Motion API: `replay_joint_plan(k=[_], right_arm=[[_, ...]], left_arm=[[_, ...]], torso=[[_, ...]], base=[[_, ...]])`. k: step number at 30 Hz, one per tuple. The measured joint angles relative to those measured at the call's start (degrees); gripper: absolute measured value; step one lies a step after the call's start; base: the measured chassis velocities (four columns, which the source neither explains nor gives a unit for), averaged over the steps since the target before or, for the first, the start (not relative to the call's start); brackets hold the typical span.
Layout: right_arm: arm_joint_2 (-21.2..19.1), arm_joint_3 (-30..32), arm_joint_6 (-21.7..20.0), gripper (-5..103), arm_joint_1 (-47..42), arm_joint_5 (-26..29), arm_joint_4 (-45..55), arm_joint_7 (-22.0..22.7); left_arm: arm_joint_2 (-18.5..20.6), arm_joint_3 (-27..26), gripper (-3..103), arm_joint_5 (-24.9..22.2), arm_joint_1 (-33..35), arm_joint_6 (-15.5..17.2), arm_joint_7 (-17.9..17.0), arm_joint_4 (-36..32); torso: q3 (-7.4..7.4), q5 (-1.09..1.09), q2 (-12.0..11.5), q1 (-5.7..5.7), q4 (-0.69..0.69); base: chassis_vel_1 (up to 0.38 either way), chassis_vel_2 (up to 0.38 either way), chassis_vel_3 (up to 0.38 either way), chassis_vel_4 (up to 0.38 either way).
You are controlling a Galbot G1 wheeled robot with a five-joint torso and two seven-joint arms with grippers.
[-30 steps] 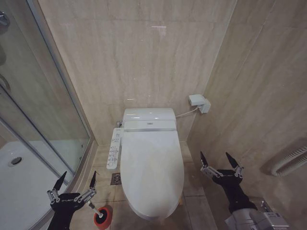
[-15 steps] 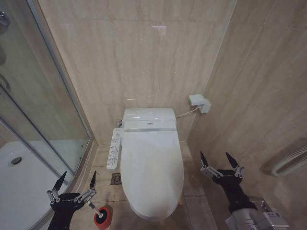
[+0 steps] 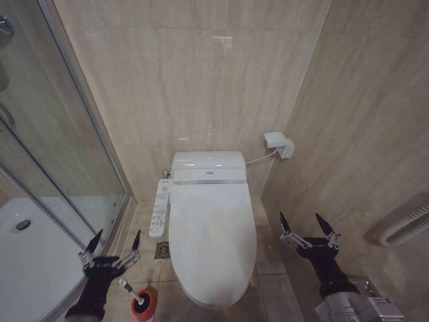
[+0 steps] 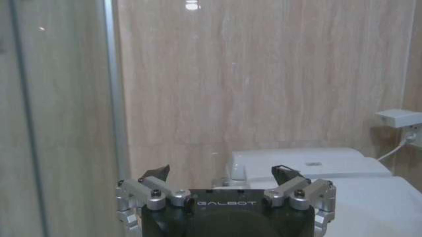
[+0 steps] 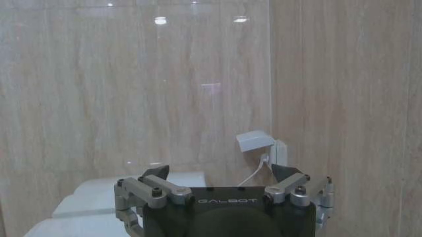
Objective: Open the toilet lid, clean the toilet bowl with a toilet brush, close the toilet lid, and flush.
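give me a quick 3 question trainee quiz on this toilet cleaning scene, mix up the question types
1. True or false: the toilet lid is raised.
2. The toilet brush stands nearest to: A) the left gripper B) the right gripper C) the wall socket
3. Fill in: both grippers are ____ and hold nothing.

Key: 1 false, the lid lies shut; 2 A; 3 open
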Motion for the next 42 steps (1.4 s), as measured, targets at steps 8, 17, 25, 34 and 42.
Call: replay_joint_plan(k=[8,17,25,34,42], right_arm=[[0.0,0.0,0.0,100,0.0,0.0,0.0,0.0],[0.0,0.0,0.0,100,0.0,0.0,0.0,0.0],[0.0,0.0,0.0,100,0.0,0.0,0.0,0.0],[0.0,0.0,0.0,100,0.0,0.0,0.0,0.0],[0.0,0.0,0.0,100,0.0,0.0,0.0,0.0]], left_arm=[[3.0,1.6,100,-3.8,-13.7,8.5,2.4,5.2],[3.6,2.0,93,-4.6,-16.5,10.3,2.9,6.3],[9.8,-5.0,84,-18.0,-20.2,2.8,5.1,10.4],[11.7,-5.5,72,-20.4,-21.6,1.0,5.8,13.3],[18.3,-4.9,44,-24.7,-27.1,-3.5,8.2,25.3]], torso=[[0.0,0.0,0.0,0.0,0.0],[0.0,0.01,0.0,0.0,0.01],[0.0,0.01,0.0,0.0,-0.01],[0.0,0.0,0.0,0.0,0.01],[0.0,-0.02,0.0,0.01,-0.01]], base=[[0.0,0.0,0.0,0.0],[0.0,0.0,0.0,0.0],[0.0,0.0,0.0,0.0],[0.0,0.0,0.0,0.0],[0.0,0.0,0.0,0.0]])
